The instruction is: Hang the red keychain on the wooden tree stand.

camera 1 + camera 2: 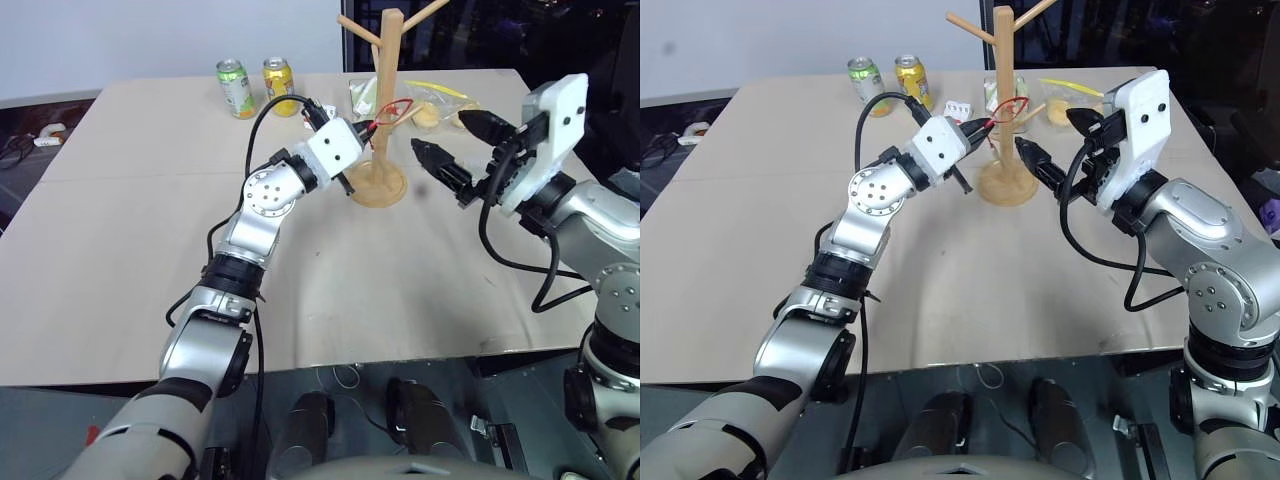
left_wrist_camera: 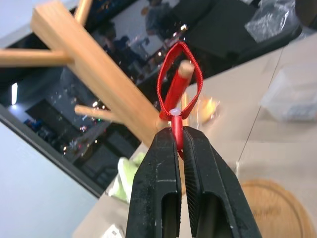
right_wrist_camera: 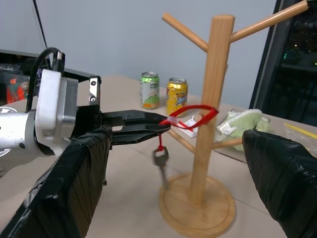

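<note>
The left gripper point(image 2: 179, 144) is clamped tight on the red keychain point(image 2: 178, 82), its two black fingers point(image 2: 158, 183) pressed together on the cord just below a small white bead. The red loop stands out past the fingertips and is ringed around the tip of a lower peg of the wooden stand point(image 3: 210, 114); whether the cord rests on the peg cannot be told. From the pinch point a short length of cord drops down, and the small grey key point(image 3: 161, 161) hangs free in the air above the stand's round base, beside the pole.

The right gripper point(image 1: 455, 150) is spread wide, holding nothing. It sits just to the right of the stand, its fingers pointed toward the pole and apart from it.

The stand is upright on the table point(image 1: 130, 230), with pegs angling up from the pole. Behind it, at the table's far edge, stand a green can point(image 1: 235, 88) and a yellow can point(image 1: 279, 85) side by side. A green packet point(image 3: 237, 121) and clear bags lie behind the stand.
</note>
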`<state>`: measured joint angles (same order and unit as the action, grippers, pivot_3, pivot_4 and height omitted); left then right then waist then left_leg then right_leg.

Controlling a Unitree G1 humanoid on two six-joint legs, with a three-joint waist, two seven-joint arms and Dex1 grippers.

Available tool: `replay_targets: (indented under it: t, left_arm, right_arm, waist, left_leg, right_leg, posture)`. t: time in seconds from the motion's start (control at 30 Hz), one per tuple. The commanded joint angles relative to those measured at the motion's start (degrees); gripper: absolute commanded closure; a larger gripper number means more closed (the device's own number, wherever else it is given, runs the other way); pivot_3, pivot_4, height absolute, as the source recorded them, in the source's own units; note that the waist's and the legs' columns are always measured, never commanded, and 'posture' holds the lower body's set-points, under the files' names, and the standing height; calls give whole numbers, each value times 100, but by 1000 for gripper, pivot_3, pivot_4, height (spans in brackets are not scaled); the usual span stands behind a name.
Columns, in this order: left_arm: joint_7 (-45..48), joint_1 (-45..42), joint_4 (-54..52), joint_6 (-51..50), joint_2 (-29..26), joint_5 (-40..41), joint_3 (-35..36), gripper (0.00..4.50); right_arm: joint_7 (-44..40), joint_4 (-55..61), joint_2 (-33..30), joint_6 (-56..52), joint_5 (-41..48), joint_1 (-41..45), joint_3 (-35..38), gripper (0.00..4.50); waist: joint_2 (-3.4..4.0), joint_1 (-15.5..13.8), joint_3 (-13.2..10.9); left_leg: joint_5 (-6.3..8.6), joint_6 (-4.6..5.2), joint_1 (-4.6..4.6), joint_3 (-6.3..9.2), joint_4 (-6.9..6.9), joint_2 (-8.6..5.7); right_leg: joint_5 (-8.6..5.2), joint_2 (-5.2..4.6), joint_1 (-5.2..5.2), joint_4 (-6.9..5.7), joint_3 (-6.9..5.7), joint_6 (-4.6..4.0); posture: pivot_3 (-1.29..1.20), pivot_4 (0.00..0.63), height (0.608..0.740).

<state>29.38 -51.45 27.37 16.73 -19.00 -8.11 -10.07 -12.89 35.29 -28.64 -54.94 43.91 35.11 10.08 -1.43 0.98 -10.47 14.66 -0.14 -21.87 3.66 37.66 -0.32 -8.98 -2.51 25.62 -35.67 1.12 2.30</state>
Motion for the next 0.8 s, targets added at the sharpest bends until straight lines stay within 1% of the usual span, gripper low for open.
replay_targets:
  t: [0.03, 0.13, 0.17, 0.2, 0.23, 0.27, 0.3, 0.37, 0.4, 0.5, 0.53, 0.6, 0.7, 0.73, 0.8]
  left_arm:
    - [-142, -174, -16, 26, 33, -121, -4, 4450]
    - [-104, -173, 16, -16, 40, -135, 14, 4450]
    - [-94, -154, 5, -8, 42, -113, 33, 3954]
    - [-48, -121, -35, -71, 40, -26, 87, 3814]
    - [6, -75, -106, -141, 22, 56, 137, 3560]
    - [47, -39, -164, -198, 8, 112, 169, 3138]
    - [115, 19, -266, -311, -29, 218, 237, 2835]
    - [312, 149, -488, -545, -119, 458, 368, 1948]
    - [427, 242, -627, -703, -205, 582, 441, 1588]
    - [859, 570, -1154, -1549, -541, 1146, 771, 266]
    - [996, 665, -1343, -1904, -694, 1333, 897, 118]
    - [1275, 814, -1670, -2581, -1029, 1645, 1109, 118]
    - [1925, 993, -2198, -4183, -1776, 2492, 1540, 118]
    - [2243, 1065, -2364, -4720, -2130, 2825, 1686, 118]
    - [2796, 1205, -2636, -5449, -2734, 3396, 1965, 118]
  right_arm:
    - [66, 277, -75, 64, 67, -40, 185, 0]
    - [113, 309, -68, 71, 93, -76, 171, 0]
    - [122, 320, -67, 72, 97, -85, 163, 0]
    - [109, 300, -78, 80, 89, -83, 147, 0]
    - [87, 289, -99, 85, 85, -91, 138, 0]
    - [71, 288, -113, 87, 85, -101, 136, 0]
    - [29, 264, -146, 91, 84, -107, 138, 0]
    - [-83, 201, -236, 105, 68, -127, 134, 0]
    - [-216, 150, -346, 135, 25, -158, 100, 0]
    - [-636, -62, -648, 279, -83, -266, 51, 0]
    - [-787, -143, -751, 331, -112, -275, 40, 0]
    - [-1049, -316, -914, 405, -133, -250, 45, 0]
    - [-1577, -670, -1226, 489, -102, -134, 69, 0]
    - [-1797, -822, -1361, 528, -106, -79, 60, 0]
    - [-2287, -1144, -1654, 645, -161, 6, -5, 0]
  waist:
    - [0, 0, 0]
    - [0, 2, 0]
    - [0, 3, 0]
    - [0, 2, 0]
    - [0, 4, 0]
    - [0, 4, 0]
    - [0, 8, 0]
    - [0, 13, 0]
    - [0, 20, 0]
    - [0, 58, 0]
    - [0, 63, 0]
    - [0, 94, 0]
    - [0, 154, -3]
    - [-2, 168, -6]
    - [-2, 178, -13]
  left_leg:
    - [0, 0, 0, 0, 0, 0]
    - [0, 0, 0, 0, 0, 0]
    - [0, 0, 0, 0, 0, 0]
    - [0, 0, 1, 0, 0, 0]
    - [0, 0, 1, 0, 0, 0]
    - [0, 0, 2, 0, 0, 0]
    - [0, 0, 2, 0, 0, 0]
    - [0, 0, 1, 0, 0, 0]
    - [0, 0, 1, 0, 0, 0]
    - [0, 0, 1, 1, 0, 1]
    - [0, 0, 2, 1, 0, 2]
    - [0, 0, 3, 1, 0, 2]
    - [0, 0, 3, 1, 0, 4]
    - [0, 0, 3, 0, 0, 5]
    - [0, 0, 3, 0, -3, 10]
  right_leg:
    - [0, 0, 0, 0, 0, 0]
    - [0, 0, 0, 0, 0, 0]
    - [0, 0, 0, 0, 1, 0]
    - [0, 0, 0, 0, 0, 0]
    - [0, 0, 0, 0, 0, 0]
    - [0, 0, 0, -1, 0, 0]
    - [0, 0, 0, -1, 0, 0]
    - [0, 0, 0, -1, 0, 0]
    - [0, 0, 0, 0, 1, 0]
    - [0, 0, 0, 0, 0, 0]
    - [0, 0, 0, -2, 0, 0]
    - [0, 0, 0, -2, 0, 0]
    - [-1, 2, 1, -3, 0, 0]
    - [-1, 5, 2, -3, 0, 0]
    - [-1, 10, 4, -1, 0, -1]
  posture:
    - [0, 150, 740]
    - [0, 150, 740]
    - [0, 150, 740]
    - [0, 150, 740]
    - [0, 150, 740]
    - [0, 150, 740]
    - [0, 150, 740]
    - [0, 150, 740]
    - [0, 150, 740]
    - [0, 150, 740]
    - [0, 150, 740]
    - [0, 150, 740]
    - [0, 150, 740]
    - [0, 150, 740]
    - [0, 150, 740]
